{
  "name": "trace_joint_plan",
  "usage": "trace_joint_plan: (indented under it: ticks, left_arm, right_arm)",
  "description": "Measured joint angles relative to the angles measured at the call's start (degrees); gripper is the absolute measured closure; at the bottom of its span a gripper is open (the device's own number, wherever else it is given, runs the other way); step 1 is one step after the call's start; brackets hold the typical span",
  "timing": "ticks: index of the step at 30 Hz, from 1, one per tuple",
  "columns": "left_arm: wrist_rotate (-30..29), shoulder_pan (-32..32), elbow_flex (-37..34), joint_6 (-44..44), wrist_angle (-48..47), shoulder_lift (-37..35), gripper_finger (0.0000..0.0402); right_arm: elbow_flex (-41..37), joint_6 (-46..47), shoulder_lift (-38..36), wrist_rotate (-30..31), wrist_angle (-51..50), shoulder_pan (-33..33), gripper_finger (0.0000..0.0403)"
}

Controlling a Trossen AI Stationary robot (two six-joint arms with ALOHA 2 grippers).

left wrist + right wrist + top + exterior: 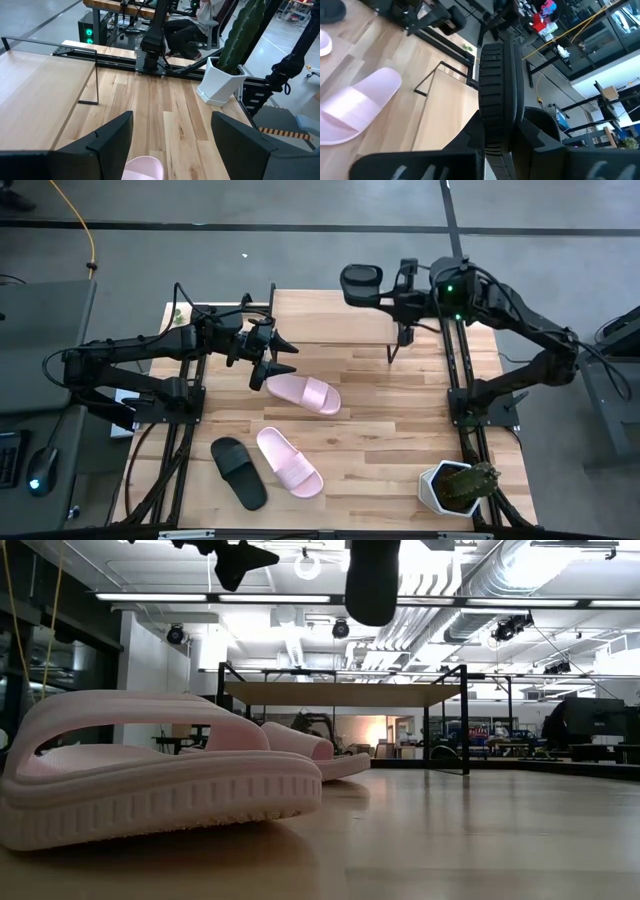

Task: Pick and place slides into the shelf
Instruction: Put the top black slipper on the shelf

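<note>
My right gripper (400, 283) is shut on a black slide (362, 283), held high over the far right part of the shelf (335, 320). The slide also shows at the top of the low view (373, 580). My left gripper (278, 360) is open and empty, above the left end of a pink slide (303, 393) that lies sole down on the table. That slide's end shows between the fingers in the left wrist view (145, 168). A second pink slide (288, 461) and a second black slide (238, 471) lie near the front edge. My right gripper pinches the black slide near one end (496, 131), one finger (470, 135) on each side. A ribbed surface of the slide (497, 80) faces the wrist camera. The slide juts toward the table's left, lifted clear above the shelf.
A cactus in a white pot (455, 485) stands at the front right corner. The shelf's thin black legs (392, 352) stand on the tabletop, with open room under its wooden top (340, 693). Bare table lies between the shelf and the pot.
</note>
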Motion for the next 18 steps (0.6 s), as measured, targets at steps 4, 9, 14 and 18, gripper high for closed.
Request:
trace_joint_plan:
  ticks: [4,9,14,18]
  left_arm:
    - [0.0,0.0,0.0,-0.02,0.0,0.0,0.0144]
    - [0.02,0.0,0.0,0.01,0.0,0.0,0.0144]
    - [0.02,0.02,0.0,-0.02,0.6,0.0,0.0144]
    - [0.03,0.02,0.0,-0.04,1.05,0.0,0.0144]
  right_arm:
    - [-0.02,0.28,0.12,4.81,-1.24,4.25,0.0375]
    - [-0.02,0.65,0.12,9.15,-1.02,8.65,0.0375]
    - [-0.06,-2.12,-0.25,10.97,5.18,11.54,0.0375]
    - [-0.05,-2.63,-0.42,8.53,6.63,13.16,0.0375]
